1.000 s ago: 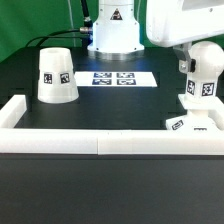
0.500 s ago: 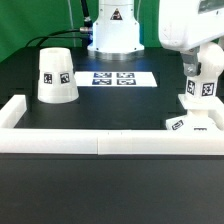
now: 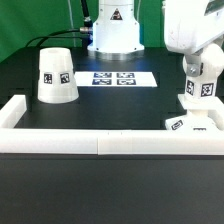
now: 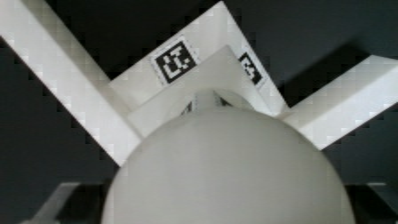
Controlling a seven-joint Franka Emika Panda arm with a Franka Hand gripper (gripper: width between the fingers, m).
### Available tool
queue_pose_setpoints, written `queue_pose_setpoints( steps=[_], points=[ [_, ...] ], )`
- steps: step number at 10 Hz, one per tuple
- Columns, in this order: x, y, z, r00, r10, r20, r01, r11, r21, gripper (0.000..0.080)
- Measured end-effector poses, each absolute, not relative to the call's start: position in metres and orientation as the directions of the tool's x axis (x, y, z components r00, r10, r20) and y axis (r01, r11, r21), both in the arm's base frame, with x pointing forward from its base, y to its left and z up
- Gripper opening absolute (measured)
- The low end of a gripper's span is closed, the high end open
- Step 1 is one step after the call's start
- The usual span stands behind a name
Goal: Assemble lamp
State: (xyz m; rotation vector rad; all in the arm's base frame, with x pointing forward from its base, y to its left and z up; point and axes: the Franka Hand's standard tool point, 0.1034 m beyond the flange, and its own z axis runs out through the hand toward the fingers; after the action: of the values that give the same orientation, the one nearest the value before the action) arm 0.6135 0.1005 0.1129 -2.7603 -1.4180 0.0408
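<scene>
I am seeing the white plastic rounded bulb (image 3: 200, 95) standing upright on the flat square white base (image 3: 192, 123), out at three o'clock in the exterior view. Both are showing black-and-white marker tags. In the wrist view the bulb (image 4: 222, 165) is filling most of the picture, with the tagged base (image 4: 192, 68) lying beyond it.

The pincer (image 3: 199, 70) is hanging right at the bulb's top. I am not able to tell whether its jaws are gripping the bulb or standing clear of it.

The white truncated-cone shade (image 3: 57, 76) is sitting wide end down on the black counter (image 3: 110, 110) at nine o'clock, well apart from the bulb. Between the two, toward twelve o'clock, the marker board (image 3: 120, 78) is lying flat. Long white border rails (image 3: 100, 145) are running along the counter's six o'clock edge, with another piece coming up the nine o'clock side.
</scene>
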Motion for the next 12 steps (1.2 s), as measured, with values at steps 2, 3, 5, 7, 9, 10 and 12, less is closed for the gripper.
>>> queue_pose_setpoints(
  steps=[2,3,5,7,9,10,12],
  points=[
    [0.6135,0.1004,0.1129,0.59,0.807,-0.006,0.806,-0.59,-0.046,0.0577],
    [0.6135,0.1004,0.1129,0.596,0.803,-0.006,0.802,-0.595,-0.046,0.0577],
    [0.614,0.0988,0.113,0.706,0.708,-0.009,0.707,-0.705,-0.049,0.0577],
    [0.6148,0.1007,0.1134,0.825,0.565,-0.013,0.564,-0.825,-0.044,0.0577],
    [0.6151,0.1012,0.1138,0.906,0.423,-0.02,0.422,-0.906,-0.041,0.0579],
    [0.6155,0.1007,0.1144,0.931,0.366,-0.022,0.365,-0.93,-0.039,0.0579],
    [0.6165,0.0994,0.1162,0.965,0.261,-0.024,0.26,-0.965,-0.035,0.0579]
  ],
)
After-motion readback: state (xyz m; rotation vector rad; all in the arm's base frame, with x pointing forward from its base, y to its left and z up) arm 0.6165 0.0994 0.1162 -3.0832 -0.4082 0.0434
